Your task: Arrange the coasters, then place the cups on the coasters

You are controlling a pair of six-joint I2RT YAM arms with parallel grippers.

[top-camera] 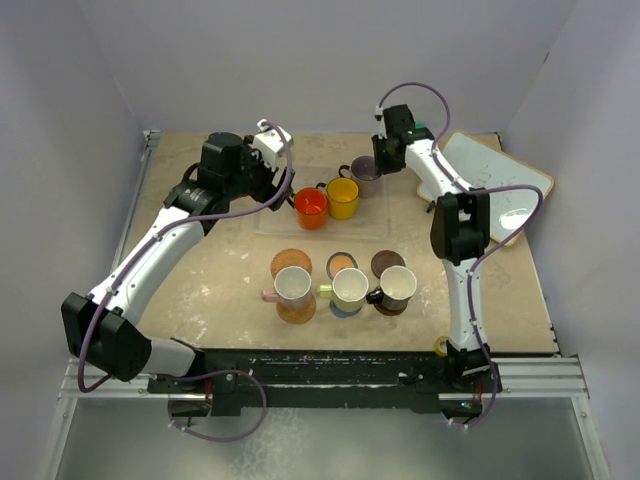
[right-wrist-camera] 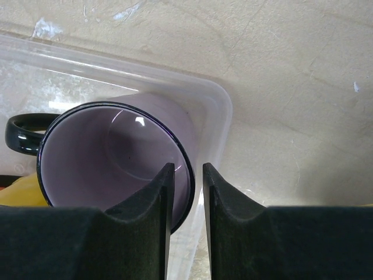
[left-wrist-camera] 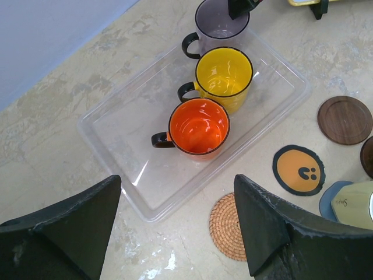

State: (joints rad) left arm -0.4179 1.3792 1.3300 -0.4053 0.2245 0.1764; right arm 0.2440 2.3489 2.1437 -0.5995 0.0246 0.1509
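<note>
Ok so, the big tan surface [top-camera: 200, 290] first. A white board [top-camera: 495, 185] lies on it behind the right hand, at the far corner. A clear plastic tray [left-wrist-camera: 125, 137] sits right below both hands.

Left hand [left-wrist-camera: 176, 186] is spread wide with nothing in it, hanging over the tray's edge. Right hand [right-wrist-camera: 187, 169] is down at the other end of the tray with one finger inside the mauve mug [right-wrist-camera: 116, 157] and one outside, the wall in the narrow gap between them. Can't tell if it's actually pinching it.

Three mugs stand in a row in the tray. The orange-red mug [left-wrist-camera: 199, 126] is closest to the left hand, the yellow mug [left-wrist-camera: 224, 73] touches it on the far side, and then comes the mauve one at the right hand.

Well away from both hands, toward the arm bases, the pink mug [top-camera: 292, 284], the pale green mug [top-camera: 349, 287] and the black mug [top-camera: 397, 284] each sit on a coaster.

Three coasters are bare, between the hands and those cups: a woven coaster [left-wrist-camera: 228, 227], the orange-centre coaster [left-wrist-camera: 299, 170] and a dark brown coaster [left-wrist-camera: 344, 119].

Tiny yellow tape roll [top-camera: 440, 346] by the right arm's base.
</note>
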